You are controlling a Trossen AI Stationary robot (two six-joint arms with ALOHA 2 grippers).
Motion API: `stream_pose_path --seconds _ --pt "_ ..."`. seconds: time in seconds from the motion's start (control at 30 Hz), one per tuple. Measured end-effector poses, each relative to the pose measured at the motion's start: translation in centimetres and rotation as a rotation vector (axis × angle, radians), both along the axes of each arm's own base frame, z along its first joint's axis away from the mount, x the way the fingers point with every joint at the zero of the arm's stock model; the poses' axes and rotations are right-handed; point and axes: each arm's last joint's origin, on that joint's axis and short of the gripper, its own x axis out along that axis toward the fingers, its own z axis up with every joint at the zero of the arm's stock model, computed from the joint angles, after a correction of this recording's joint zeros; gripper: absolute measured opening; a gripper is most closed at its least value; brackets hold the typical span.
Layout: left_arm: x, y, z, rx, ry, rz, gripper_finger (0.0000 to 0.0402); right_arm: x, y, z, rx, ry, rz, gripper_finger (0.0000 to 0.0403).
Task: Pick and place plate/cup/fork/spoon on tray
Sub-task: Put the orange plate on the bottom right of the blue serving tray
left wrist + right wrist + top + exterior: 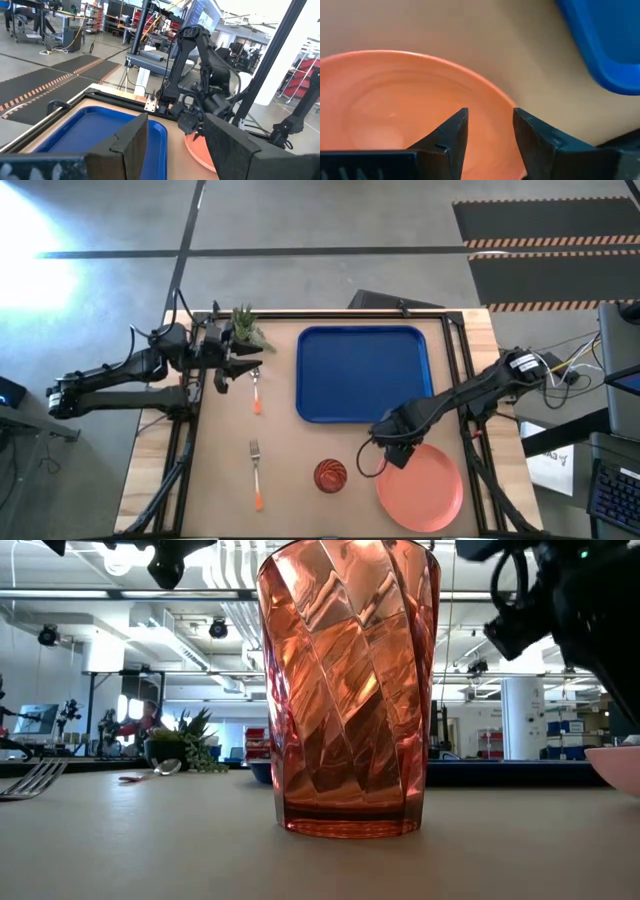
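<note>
your right gripper is hovering over the plate's rim, fingers apart. your left gripper is waiting, fingers apart, beside the spoon.

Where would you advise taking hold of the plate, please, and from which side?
Grip the plate by its raised rim on the tray-facing edge, where the open right hand hovers. It lies flat on the table, so only the thin rim offers purchase, approached from above.

In the low view the cup overruns the top edge and hides part of the tray.
</note>
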Motion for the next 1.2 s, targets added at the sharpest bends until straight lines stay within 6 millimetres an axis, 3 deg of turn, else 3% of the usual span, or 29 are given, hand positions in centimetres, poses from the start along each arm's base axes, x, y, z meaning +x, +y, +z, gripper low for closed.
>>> stream_pose_path --seconds 0.33,0.8,0.93,1.1,1.2 --pt "0.0 0.0 0.0 -0.002 0.000 0.000 0.0174 -0.4 -0.4 -1.7 0.022 -0.047 0.072 0.0206" --pt "0.0 0.0 0.0 0.000 -0.004 0.000 0.0173 -1.3 -0.7 -5.0 0.051 -0.109 0.116 0.0206" --pt "0.0 0.0 0.0 0.001 -0.005 0.001 0.0173 -1.8 -0.7 -5.5 0.107 -0.091 0.109 0.0159" --pt "0.0 0.0 0.1 0.002 -0.006 0.000 0.0173 -1.7 -0.5 -5.6 0.155 -0.114 0.136 0.0041" --pt "0.0 0.0 0.1 0.002 -0.006 0.000 0.0173 -1.4 -0.4 -5.4 0.164 -0.134 0.143 0.0018"
